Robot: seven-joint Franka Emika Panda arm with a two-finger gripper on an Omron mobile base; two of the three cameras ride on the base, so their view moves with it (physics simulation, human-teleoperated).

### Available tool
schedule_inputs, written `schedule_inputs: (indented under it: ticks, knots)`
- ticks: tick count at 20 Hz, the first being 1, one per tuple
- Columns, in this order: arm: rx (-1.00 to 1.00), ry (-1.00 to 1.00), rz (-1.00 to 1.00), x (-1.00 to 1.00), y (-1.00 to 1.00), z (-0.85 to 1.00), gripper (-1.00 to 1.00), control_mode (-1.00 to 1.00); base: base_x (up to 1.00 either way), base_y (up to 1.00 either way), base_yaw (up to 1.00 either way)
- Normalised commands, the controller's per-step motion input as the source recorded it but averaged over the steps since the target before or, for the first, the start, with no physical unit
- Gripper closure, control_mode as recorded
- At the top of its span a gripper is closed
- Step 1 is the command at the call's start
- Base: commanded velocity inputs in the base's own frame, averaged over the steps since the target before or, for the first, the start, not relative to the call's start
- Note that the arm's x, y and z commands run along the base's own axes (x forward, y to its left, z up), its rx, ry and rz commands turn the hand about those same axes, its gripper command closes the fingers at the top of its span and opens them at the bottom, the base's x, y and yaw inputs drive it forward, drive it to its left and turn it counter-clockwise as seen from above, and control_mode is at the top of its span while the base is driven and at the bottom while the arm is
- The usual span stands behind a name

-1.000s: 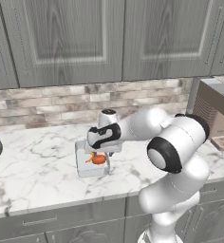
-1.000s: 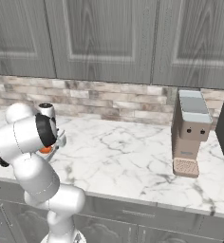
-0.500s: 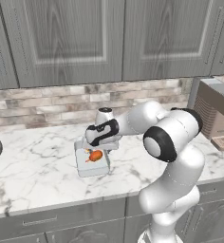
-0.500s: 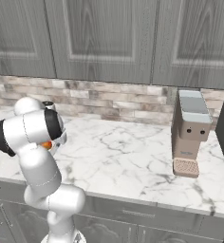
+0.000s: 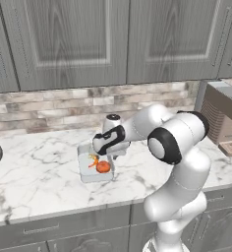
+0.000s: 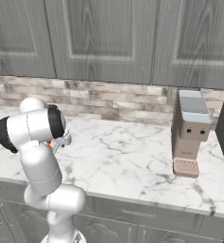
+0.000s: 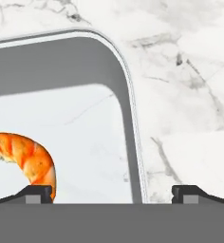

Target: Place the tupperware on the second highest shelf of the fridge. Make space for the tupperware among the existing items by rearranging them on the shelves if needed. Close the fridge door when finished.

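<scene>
— Where do we stand with the tupperware [image 5: 92, 167]?

— It sits on the marble counter [image 5: 34, 182], left of centre in the left base view, with an orange-red piece of food [image 7: 26, 156] inside. We have not lifted it. In the hand view its rounded rim curves down through the middle of the frame.

— And our gripper [image 5: 111, 158]?

— It hangs right over the container's right side. In the hand view the two finger tips [image 7: 34, 193] stand far apart at the bottom, one over the inside near the food, the other out over bare marble, so the wall lies between them. The jaws are spread wide and hold nothing.

— So how much is done?

— We judge almost nothing beyond the approach. Closing on that wall, lifting, carrying it to the fridge, making room on the second highest shelf and shutting the door all look to be ahead of us.

— What else is around?

— Grey cabinets [image 5: 64, 39] fill the top of the frame, a brick backsplash [image 5: 39, 106] runs below them, and a coffee machine [image 6: 191, 130] stands at the right of the right base view.
</scene>
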Motion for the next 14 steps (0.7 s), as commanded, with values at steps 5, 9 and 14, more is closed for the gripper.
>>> schedule_inputs:
  ticks: [5,9,14]
  knots:
    - [0.00,-0.04,0.00,0.22,0.00,-0.43,-1.00,-1.00,0.00,0.00,0.00]
    - [0.00,-0.01,0.00,0.19,0.05,-0.18,1.00,-1.00,0.00,0.00,0.00]
    - [0.00,-0.01,0.00,0.01,0.00,-0.03,1.00,-1.00,0.00,0.00,0.00]
